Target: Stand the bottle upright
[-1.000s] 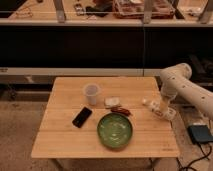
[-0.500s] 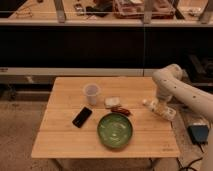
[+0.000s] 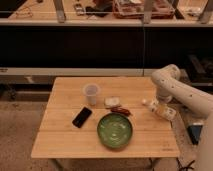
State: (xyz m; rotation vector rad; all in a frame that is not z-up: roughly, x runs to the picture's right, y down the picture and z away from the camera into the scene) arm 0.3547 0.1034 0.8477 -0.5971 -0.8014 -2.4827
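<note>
The bottle [image 3: 164, 110] lies on its side near the right edge of the wooden table [image 3: 65, 135]. It is small and whitish, with its white cap pointing left and a pale yellowish label. My white arm bends in from the right and comes down over it. The gripper [image 3: 159, 101] hangs directly above the bottle's middle, close to it, and appears open with nothing held. The arm's wrist hides part of the bottle.
A translucent cup [image 3: 91, 93] stands at the table's middle back. A black phone [image 3: 82, 117], a green bowl [image 3: 115, 130], a small white object [image 3: 112, 102] and a red object [image 3: 121, 110] lie left of the bottle. A dark counter runs behind.
The arm has barely moved and is still over the bottle. The bottle and the other objects have not moved.
</note>
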